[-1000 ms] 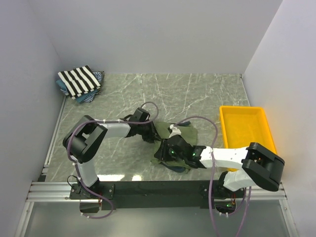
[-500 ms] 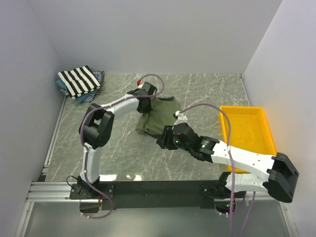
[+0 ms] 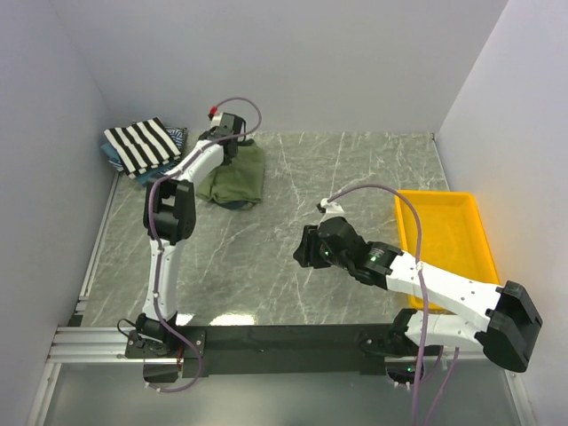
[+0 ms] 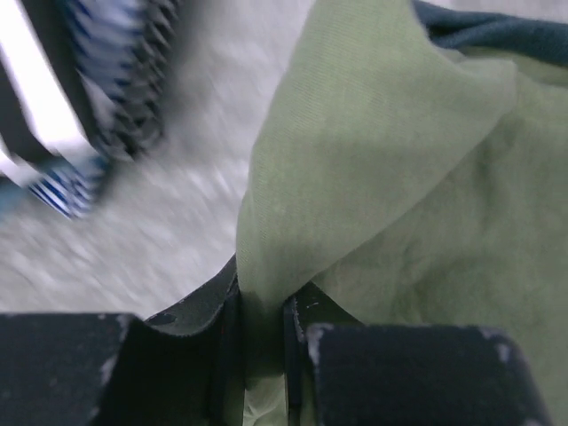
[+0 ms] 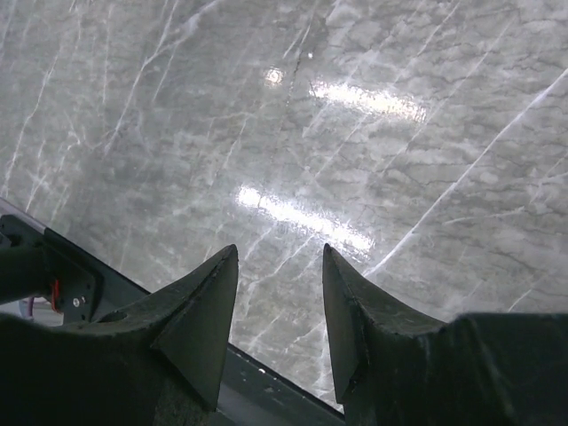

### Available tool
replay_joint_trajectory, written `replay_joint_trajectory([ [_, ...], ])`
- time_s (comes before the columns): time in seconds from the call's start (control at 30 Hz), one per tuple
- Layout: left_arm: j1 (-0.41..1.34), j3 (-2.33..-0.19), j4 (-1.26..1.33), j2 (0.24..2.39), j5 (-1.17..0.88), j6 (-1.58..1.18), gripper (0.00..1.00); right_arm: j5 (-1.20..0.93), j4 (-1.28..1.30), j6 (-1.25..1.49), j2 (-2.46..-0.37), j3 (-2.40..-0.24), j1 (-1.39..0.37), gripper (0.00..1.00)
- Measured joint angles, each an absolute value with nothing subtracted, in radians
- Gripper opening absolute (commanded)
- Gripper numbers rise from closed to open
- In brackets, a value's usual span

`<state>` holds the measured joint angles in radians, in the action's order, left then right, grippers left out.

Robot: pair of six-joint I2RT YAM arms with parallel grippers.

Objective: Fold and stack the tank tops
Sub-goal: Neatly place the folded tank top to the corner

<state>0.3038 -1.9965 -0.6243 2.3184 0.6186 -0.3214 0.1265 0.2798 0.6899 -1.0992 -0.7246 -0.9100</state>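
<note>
Left hand (image 4: 262, 306) is pinched tight on a fold of the olive green tank top (image 3: 238, 177), the cloth squeezed between its two fingers in the wrist view, navy trim showing at the far edge. That top sits bunched into a rough folded bundle at the far left of the bench (image 3: 355, 169), just beside the pile in the corner but apart from it. The pile has the striped tank top (image 3: 142, 144) on top and blue patterned cloth peeking out beneath. So this looks like the stacking step: the folded olive piece has to go onto that pile. The next move calls for a carry further left, over the stripes, then a clean release so the fold doesn't spring open. Right hand (image 3: 306, 248) hangs mid-bench, fingers apart and holding nothing, well clear of the yellow tray (image 3: 439, 194).
</note>
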Motion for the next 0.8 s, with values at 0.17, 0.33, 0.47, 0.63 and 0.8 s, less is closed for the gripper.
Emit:
replay_joint_trajectory([
  [0.17, 0.274, -2.140, -0.627, 2.379, 0.662, -0.223, 0.00, 0.103, 0.284, 0.662, -1.132, -0.748, -0.890, 0.50],
  [0.33, 0.251, -2.175, -0.610, 2.380, 0.660, -0.142, 0.00, 0.078, 0.278, 0.645, -1.161, -0.756, -0.868, 0.50],
  [0.47, 0.236, -2.207, -0.610, 2.380, 0.660, -0.089, 0.00, 0.061, 0.276, 0.636, -1.180, -0.756, -0.854, 0.50],
  [0.63, 0.219, -2.270, -0.593, 2.380, 0.661, -0.020, 0.00, 0.055, 0.271, 0.633, -1.193, -0.762, -0.847, 0.50],
  [0.8, 0.208, -2.308, -0.575, 2.380, 0.660, 0.028, 0.00, 0.047, 0.254, 0.634, -1.209, -0.769, -0.844, 0.50],
])
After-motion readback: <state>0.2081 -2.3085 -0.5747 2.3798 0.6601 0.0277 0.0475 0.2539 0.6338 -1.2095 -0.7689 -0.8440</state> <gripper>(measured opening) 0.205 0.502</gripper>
